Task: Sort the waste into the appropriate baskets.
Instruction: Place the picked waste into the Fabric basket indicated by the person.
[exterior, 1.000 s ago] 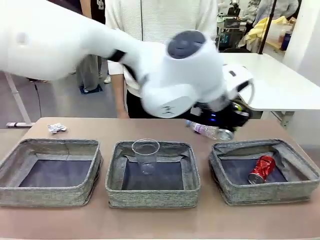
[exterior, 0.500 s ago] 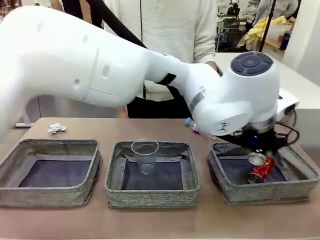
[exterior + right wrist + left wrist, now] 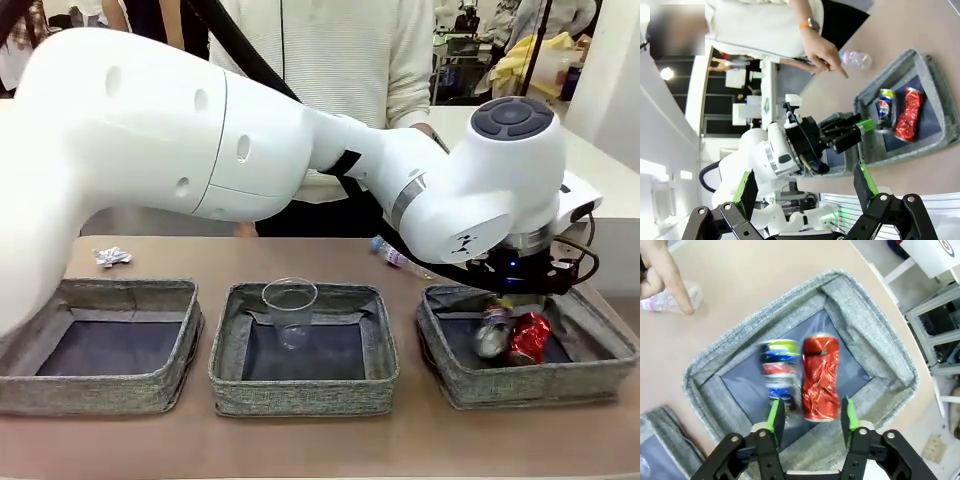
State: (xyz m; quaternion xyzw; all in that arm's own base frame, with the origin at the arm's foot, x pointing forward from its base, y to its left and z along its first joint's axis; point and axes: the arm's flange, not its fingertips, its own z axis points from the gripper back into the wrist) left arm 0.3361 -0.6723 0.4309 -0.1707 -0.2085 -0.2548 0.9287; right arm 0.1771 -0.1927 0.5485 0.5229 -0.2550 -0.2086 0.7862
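Observation:
My left arm reaches across to the right basket (image 3: 530, 388), and its gripper (image 3: 811, 415) hangs open above it with nothing between the green pads. Below it, the crushed dark blue-silver can (image 3: 780, 372) is motion-blurred, beside the crushed red can (image 3: 820, 377) on the basket's dark bottom (image 3: 740, 390). Both cans (image 3: 492, 330) (image 3: 530, 338) show in the front view. The clear cup (image 3: 291, 310) stands upright in the middle basket (image 3: 300, 395). My right gripper (image 3: 807, 192) is open, high above the table.
The left basket (image 3: 100, 290) has a bare bottom. Crumpled white paper (image 3: 113, 257) lies behind it. The clear bottle (image 3: 400, 258) lies behind the right basket, with the person's finger (image 3: 667, 270) pointing at it. The person stands at the far edge.
My left arm swung right from over the bottle to above the right basket. The gripper opened, and the blue-silver can dropped in beside the red can.

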